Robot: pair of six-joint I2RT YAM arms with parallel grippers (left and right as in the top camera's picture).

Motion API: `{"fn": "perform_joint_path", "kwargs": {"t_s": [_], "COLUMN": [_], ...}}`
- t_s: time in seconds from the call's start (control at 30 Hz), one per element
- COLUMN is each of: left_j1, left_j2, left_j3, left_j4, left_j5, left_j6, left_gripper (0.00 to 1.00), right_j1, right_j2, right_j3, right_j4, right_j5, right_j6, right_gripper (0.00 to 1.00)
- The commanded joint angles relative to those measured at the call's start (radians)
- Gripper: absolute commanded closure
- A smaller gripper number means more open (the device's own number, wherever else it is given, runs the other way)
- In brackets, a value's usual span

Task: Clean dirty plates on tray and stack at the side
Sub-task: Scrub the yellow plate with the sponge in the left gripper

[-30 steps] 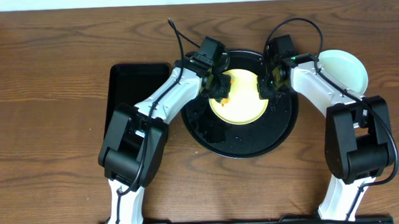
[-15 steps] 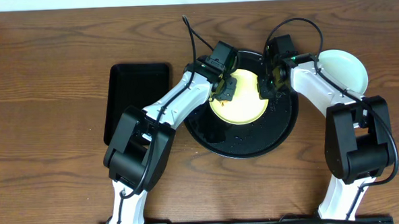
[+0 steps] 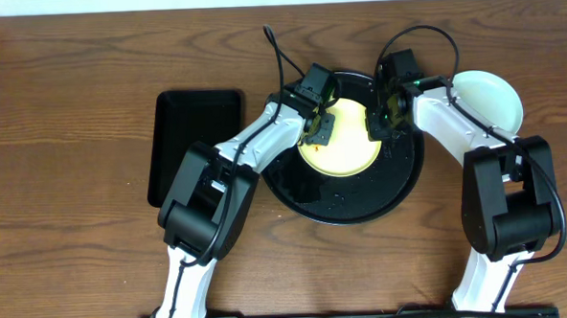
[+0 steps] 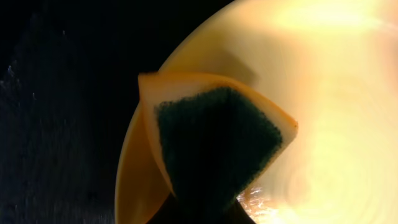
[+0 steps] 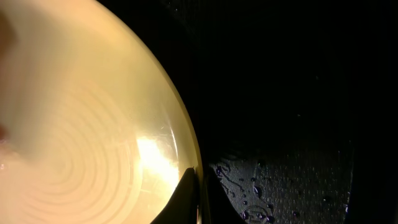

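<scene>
A pale yellow plate [image 3: 345,142] lies in the round glossy black tray [image 3: 343,202]. My left gripper [image 3: 319,127] is shut on a sponge [image 4: 214,146], yellow with a dark green scouring face, pressed on the plate's left part [image 4: 336,93]. My right gripper [image 3: 380,122] is shut on the plate's right rim [image 5: 198,186], one finger on each side; the plate [image 5: 74,118] fills the left of that view. A pale mint plate [image 3: 492,97] sits on the table to the right of the tray, with no second one told apart under it.
A smaller rectangular black tray [image 3: 192,144] lies on the wooden table to the left of the round tray. Water drops dot the round tray's wet floor [image 5: 273,180]. Both arms reach in from the front over the round tray's sides.
My left gripper has moved the sponge a little down, onto the yellow plate. My right gripper and the plate have stayed in place.
</scene>
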Motion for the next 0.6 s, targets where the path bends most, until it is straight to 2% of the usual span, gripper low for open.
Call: {"fn": "perform_joint_path", "kwargs": {"t_s": [0.0,0.1,0.37,0.57], "left_j1": [0.013,0.012,0.012,0.012], "left_j2": [0.050,0.069,0.140,0.201], "left_j3": [0.010,0.010,0.010,0.010], "left_j4": [-0.024,-0.071,-0.139,-0.172], "left_j5": [-0.020,-0.007,0.202,0.221], "left_j6": [0.009,0.010,0.021,0.020], "left_gripper": [0.92,0.92,0.92,0.92], "right_j1": [0.012,0.012,0.012,0.012], "right_j2": [0.002,0.002,0.002,0.002], "right_j3": [0.004,0.004,0.004,0.004], "right_j4": [0.000,0.000,-0.002,-0.002], "right_j5": [0.011,0.010,0.011,0.011], "right_j6": [-0.011,-0.011,-0.011,-0.011], "right_gripper": [0.99,0.99,0.99,0.99]}}
